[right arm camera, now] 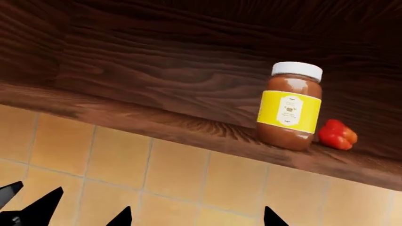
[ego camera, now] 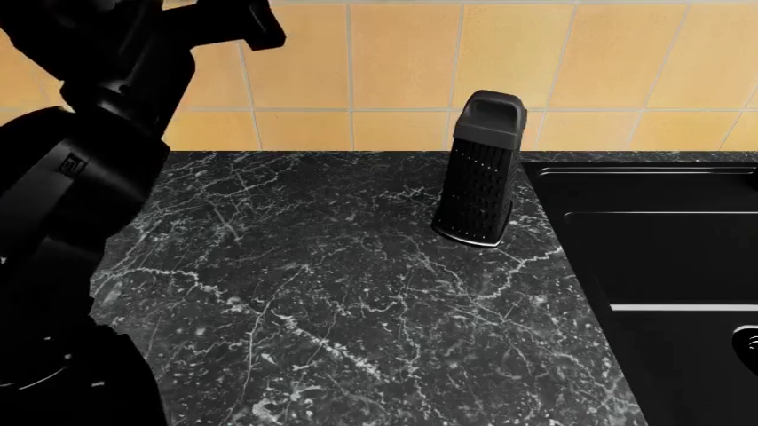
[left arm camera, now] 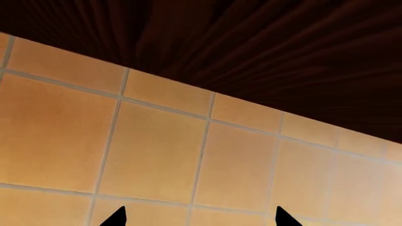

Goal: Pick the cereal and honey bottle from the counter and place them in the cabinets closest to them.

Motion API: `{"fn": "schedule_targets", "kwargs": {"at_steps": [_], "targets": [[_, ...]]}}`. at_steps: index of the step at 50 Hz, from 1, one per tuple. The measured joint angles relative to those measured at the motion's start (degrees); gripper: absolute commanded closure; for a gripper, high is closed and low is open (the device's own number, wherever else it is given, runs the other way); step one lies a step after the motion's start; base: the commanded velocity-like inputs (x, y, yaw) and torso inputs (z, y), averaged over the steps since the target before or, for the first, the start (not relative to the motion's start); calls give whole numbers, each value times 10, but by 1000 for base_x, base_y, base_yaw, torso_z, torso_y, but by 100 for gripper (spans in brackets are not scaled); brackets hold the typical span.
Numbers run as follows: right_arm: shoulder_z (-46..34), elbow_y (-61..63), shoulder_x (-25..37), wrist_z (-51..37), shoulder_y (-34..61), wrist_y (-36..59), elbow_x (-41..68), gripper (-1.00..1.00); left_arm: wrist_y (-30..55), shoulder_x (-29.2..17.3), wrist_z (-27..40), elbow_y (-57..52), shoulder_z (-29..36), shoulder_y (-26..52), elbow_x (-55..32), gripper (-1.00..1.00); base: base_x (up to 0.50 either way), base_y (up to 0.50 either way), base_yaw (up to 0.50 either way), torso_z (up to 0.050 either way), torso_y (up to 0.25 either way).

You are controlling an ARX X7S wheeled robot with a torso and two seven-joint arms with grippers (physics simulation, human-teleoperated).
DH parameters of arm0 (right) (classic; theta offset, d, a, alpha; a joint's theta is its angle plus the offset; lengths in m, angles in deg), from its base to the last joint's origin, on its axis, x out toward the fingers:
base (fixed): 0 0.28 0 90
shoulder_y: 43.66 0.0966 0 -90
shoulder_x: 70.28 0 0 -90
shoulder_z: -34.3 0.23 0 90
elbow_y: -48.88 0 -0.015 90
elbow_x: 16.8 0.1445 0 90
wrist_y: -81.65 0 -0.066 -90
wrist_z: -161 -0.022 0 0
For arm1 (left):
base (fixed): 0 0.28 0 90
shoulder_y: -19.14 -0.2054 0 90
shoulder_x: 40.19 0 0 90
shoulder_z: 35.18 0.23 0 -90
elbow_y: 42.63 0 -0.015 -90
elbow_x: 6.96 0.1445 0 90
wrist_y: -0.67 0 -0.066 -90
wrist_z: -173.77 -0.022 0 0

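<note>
honey bottle (right arm camera: 290, 106) stood upright on cabinet shelf (right arm camera: 188, 129), upper right of right wrist frame, red pepper (right arm camera: 337, 134) just beside it. right end effector (right arm camera: 195, 217) fingertips apart, empty, below shelf. left end effector (left arm camera: 199, 217) also apart, facing tiled wall (left arm camera: 150, 155). cereal unseen; desk (ego camera: 332, 293) held only grater (ego camera: 480, 169). honey step looked done; next likely withdraw, find cereal.

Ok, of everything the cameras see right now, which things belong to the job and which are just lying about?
Belongs to the job:
honey bottle, standing in the wooden cabinet
counter
The cereal is not in view.

Just lying about:
black grater on the counter
red pepper beside the bottle
sink
tiled wall
</note>
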Motion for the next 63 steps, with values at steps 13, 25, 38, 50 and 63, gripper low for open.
{"fn": "schedule_targets", "kwargs": {"at_steps": [13, 25, 38, 50, 63], "targets": [[-30, 95, 46, 9, -26, -84, -4, -100, 20, -6, 23, -80, -37, -53, -49, -100, 0, 0, 0, 0, 0], [-44, 183, 91, 5, -28, -157, 4, -100, 43, -14, 52, -155, -86, -95, -112, -100, 0, 0, 0, 0, 0], [-49, 274, 144, 2, -18, -231, 21, -100, 67, -23, 95, -223, -142, -117, -198, -100, 0, 0, 0, 0, 0], [41, 306, 183, -1, -64, -223, 56, -100, 77, -33, 130, -262, -176, -124, -262, -100, 0, 0, 0, 0, 0], [146, 316, 225, -2, -80, -202, 122, -100, 78, -49, 172, -289, -205, -122, -332, -100, 0, 0, 0, 0, 0]]}}
